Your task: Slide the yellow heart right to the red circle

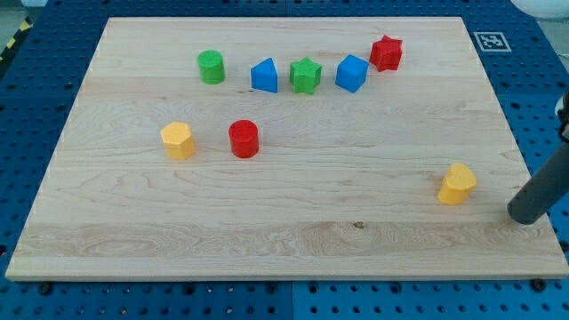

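Observation:
The yellow heart (457,183) lies near the board's right edge, low in the view. The red circle (244,139) stands left of centre, far to the heart's left. My tip (527,213) is the lower end of the dark rod that comes in from the view's right edge. It sits right of and slightly below the yellow heart, a short gap away, not touching it.
A yellow hexagon (178,140) stands just left of the red circle. Along the top run a green circle (212,67), a blue triangle-like block (264,76), a green star (306,76), a blue cube (352,73) and a red star (387,53). The wooden board (293,240) lies on a blue pegboard.

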You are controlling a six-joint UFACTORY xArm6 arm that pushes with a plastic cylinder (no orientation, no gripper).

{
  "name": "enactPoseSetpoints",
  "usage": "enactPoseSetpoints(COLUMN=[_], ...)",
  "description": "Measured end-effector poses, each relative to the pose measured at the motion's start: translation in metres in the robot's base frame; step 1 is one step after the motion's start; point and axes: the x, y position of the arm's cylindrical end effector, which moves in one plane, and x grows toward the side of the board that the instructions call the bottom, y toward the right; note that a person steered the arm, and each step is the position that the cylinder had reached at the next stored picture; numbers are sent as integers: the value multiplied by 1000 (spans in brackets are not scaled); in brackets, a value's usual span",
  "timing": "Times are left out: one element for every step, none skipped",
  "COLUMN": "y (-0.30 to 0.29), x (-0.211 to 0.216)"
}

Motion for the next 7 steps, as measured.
enactPoseSetpoints(y=[-6,-21,-35,-40,-57,-82,-112], x=[0,0,-7,-19,-26,-36,-48])
